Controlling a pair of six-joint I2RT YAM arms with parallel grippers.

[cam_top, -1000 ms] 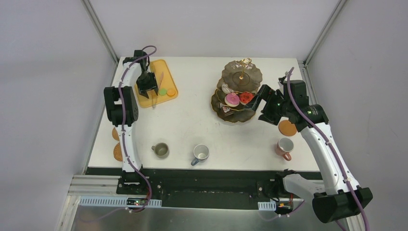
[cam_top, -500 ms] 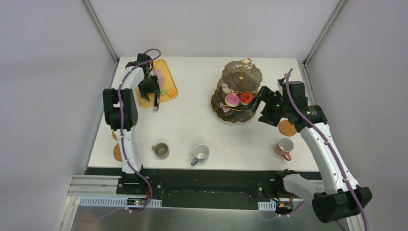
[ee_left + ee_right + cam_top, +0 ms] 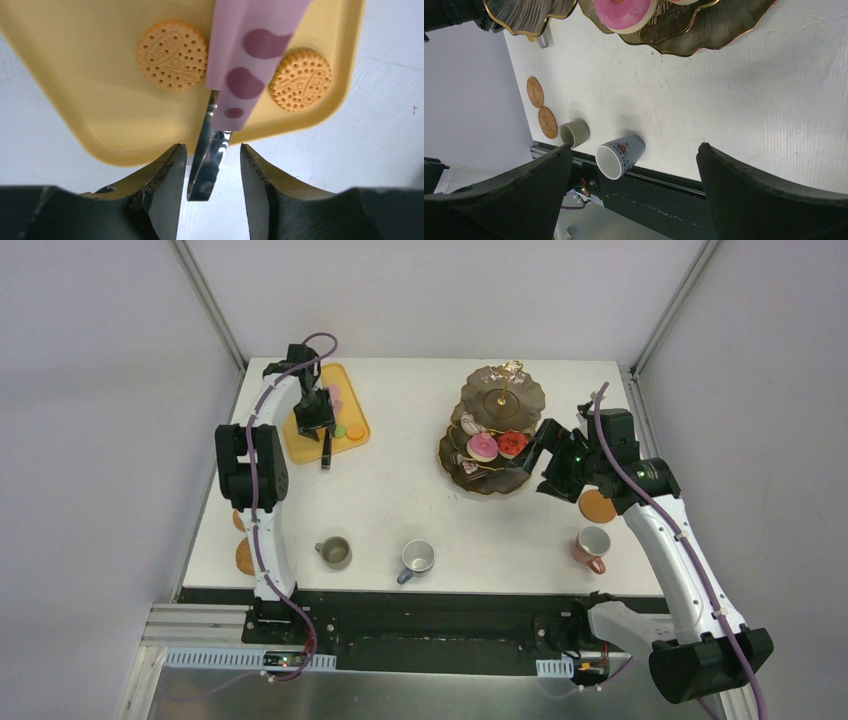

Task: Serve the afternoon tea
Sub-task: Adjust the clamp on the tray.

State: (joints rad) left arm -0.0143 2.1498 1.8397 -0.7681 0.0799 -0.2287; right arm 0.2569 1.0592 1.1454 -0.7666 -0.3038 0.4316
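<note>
Left tool (image 3: 212, 151) part-open astride pink-handled tongs (image 3: 250, 50), seemingly without contact (right tool (image 3: 634, 146) agape)

Top edges cut off the pink doughnut (image 3: 624, 12) in the right wrist view and the tongs (image 3: 250, 60) in the left.

The top camera overlooked the whole tabletop (image 3: 400, 490). The right wrist camera, close beside the three-tier stand (image 3: 734, 25), shared that stand with it. The left wrist camera hung tight over the tray (image 3: 75, 75), well left.
</note>
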